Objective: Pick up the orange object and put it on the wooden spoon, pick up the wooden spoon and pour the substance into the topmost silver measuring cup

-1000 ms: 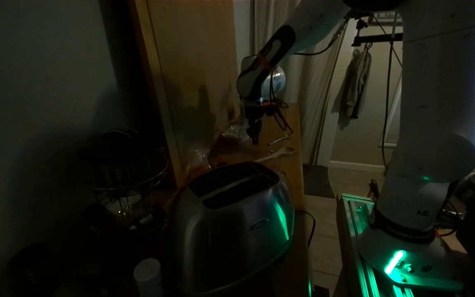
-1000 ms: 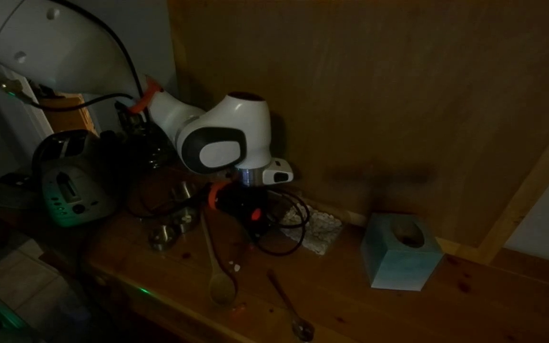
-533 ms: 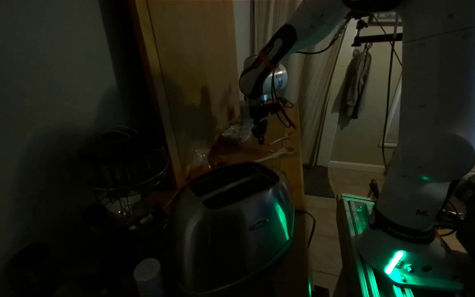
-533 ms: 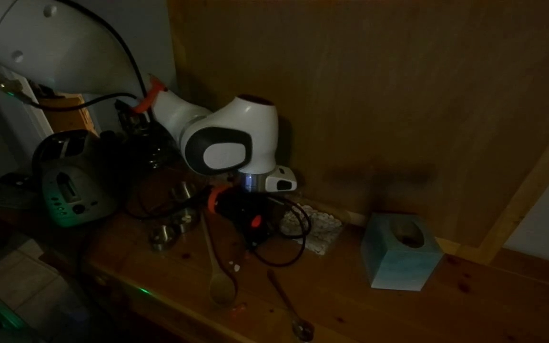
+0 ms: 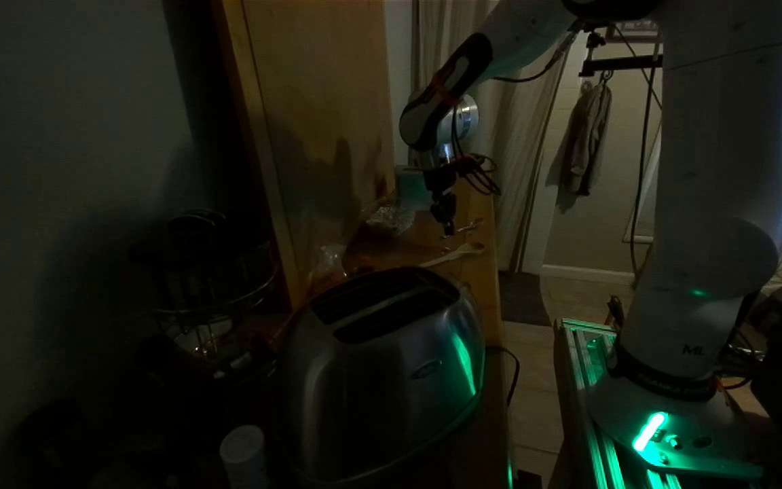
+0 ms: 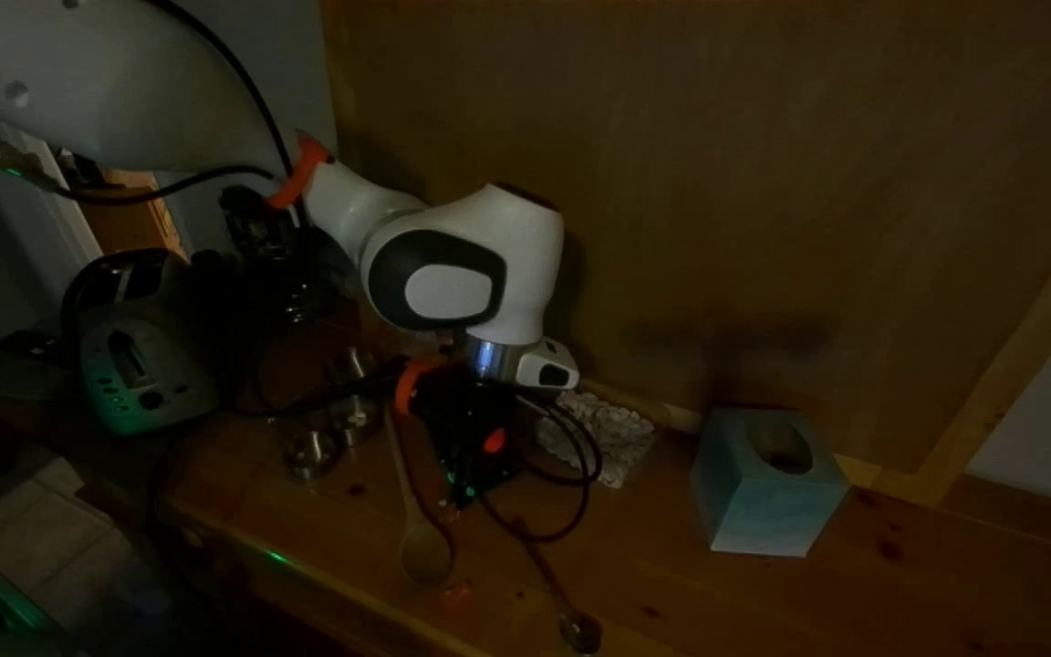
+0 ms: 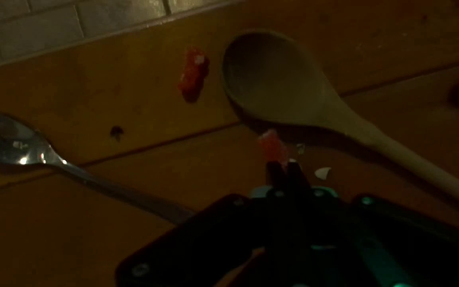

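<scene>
In the wrist view my gripper [image 7: 283, 162] is shut on a small orange-red piece [image 7: 272, 146], which sticks out past the fingertips. In both exterior views the gripper [image 6: 462, 500] [image 5: 448, 231] points down above the table. A second orange-red piece [image 7: 193, 73] lies on the table beside the bowl of the wooden spoon [image 7: 269, 77]; it also shows in an exterior view [image 6: 457, 591]. The wooden spoon [image 6: 425, 552] lies flat, its bowl empty, and also shows from another side [image 5: 459, 254]. Silver measuring cups [image 6: 311, 454] stand near its handle end, some holding pale bits.
A metal spoon [image 6: 578, 630] lies beyond the wooden spoon. A clear bag of white pieces [image 6: 612, 438] and a blue tissue box [image 6: 767, 488] stand along the back panel. A toaster [image 6: 147, 347] stands past the cups. White crumbs [image 7: 322, 173] lie near the gripper.
My gripper has moved away from the back panel toward the wooden spoon's bowl and the table's front edge, tilting somewhat. The things on the table have not moved.
</scene>
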### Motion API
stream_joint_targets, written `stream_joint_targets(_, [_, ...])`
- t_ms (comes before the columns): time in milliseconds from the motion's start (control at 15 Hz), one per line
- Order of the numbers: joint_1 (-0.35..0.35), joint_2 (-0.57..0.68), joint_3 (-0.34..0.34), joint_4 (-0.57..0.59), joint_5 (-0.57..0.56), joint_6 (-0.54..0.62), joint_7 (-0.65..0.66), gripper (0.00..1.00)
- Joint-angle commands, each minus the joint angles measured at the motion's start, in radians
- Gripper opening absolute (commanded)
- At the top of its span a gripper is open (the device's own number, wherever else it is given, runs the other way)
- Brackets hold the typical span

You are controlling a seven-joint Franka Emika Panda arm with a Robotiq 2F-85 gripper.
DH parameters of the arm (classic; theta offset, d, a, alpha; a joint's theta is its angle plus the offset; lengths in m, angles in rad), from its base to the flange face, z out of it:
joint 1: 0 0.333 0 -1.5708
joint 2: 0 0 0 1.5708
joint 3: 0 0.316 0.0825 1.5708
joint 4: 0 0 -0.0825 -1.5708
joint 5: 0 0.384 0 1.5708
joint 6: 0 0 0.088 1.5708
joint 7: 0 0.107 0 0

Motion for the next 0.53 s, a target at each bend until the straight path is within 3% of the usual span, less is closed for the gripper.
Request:
stream_joint_targets(0, [-0.023, 0.015, 0.001, 0.018, -0.025, -0.065, -0.046, 0.01])
stream_joint_targets(467, [-0.032, 0.032, 0.007, -0.001, -0.019, -0.084, -0.088, 0.01])
